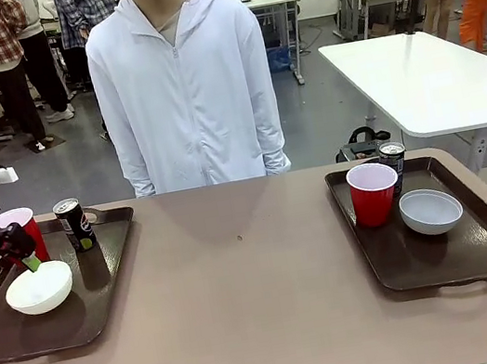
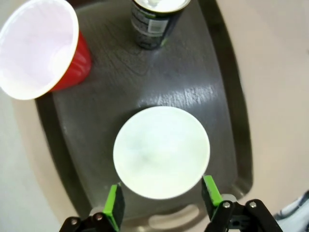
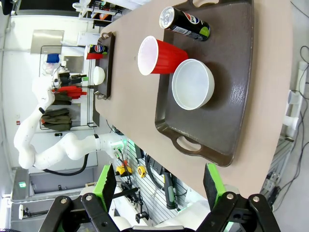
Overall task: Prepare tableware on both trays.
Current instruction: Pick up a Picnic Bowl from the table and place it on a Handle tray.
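On the left tray (image 1: 102, 292) stand a red cup (image 1: 21, 229) and a dark can (image 1: 74, 225), with the cream-white bowl (image 1: 39, 288) in front of them. My left gripper (image 1: 23, 261) hovers open just over that bowl's left rim. From the left wrist, the bowl (image 2: 161, 152) lies between the spread green pads (image 2: 114, 208), untouched, with cup (image 2: 41, 48) and can (image 2: 157, 21) beyond it. The right tray (image 1: 481, 244) carries a red cup (image 1: 373, 192), a can (image 1: 393, 158) and the grey-blue bowl (image 1: 431, 210). My right gripper (image 3: 159, 186) is open, held up off to the side of that tray (image 3: 231, 121).
A person in a white hoodie (image 1: 182, 89) stands at the table's far edge, arms down. Bare brown tabletop (image 1: 248, 285) stretches between the two trays. A white table (image 1: 423, 75) and other people are farther back.
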Motion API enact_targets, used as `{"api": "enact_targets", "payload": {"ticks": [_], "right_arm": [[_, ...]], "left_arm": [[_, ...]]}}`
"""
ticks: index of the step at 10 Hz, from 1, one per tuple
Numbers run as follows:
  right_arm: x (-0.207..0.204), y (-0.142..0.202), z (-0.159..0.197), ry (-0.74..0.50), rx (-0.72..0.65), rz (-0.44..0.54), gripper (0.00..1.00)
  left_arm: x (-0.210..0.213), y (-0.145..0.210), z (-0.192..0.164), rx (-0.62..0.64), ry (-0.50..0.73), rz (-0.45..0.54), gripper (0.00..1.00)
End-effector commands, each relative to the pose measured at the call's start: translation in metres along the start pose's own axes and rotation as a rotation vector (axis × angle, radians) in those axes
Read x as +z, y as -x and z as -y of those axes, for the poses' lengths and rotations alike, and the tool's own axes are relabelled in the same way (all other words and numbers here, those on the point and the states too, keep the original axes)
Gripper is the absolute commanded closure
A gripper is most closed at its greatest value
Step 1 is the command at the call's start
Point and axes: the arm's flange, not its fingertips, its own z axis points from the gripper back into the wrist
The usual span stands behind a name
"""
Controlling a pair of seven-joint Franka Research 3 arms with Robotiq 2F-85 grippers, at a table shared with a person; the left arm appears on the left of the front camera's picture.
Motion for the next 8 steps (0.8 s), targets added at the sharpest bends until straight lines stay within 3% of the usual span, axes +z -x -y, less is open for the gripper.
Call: {"api": "enact_targets", "payload": {"ticks": [1,2,4,8], "right_arm": [[-0.004,0.004,-0.002,0.014,-0.018,0.008,0.05],[-0.004,0.004,-0.002,0.014,-0.018,0.008,0.05],[-0.004,0.004,-0.002,0.014,-0.018,0.008,0.05],[-0.004,0.004,-0.002,0.014,-0.018,0.008,0.05]], "left_arm": [[0.018,0.018,0.008,-0.021,-0.028,-0.027,0.08],[0.029,0.025,0.011,-0.036,-0.037,-0.035,0.0],[0.051,0.042,0.014,-0.066,-0.039,-0.047,0.0],[0.054,0.054,0.011,-0.052,-0.047,-0.05,0.0]]}}
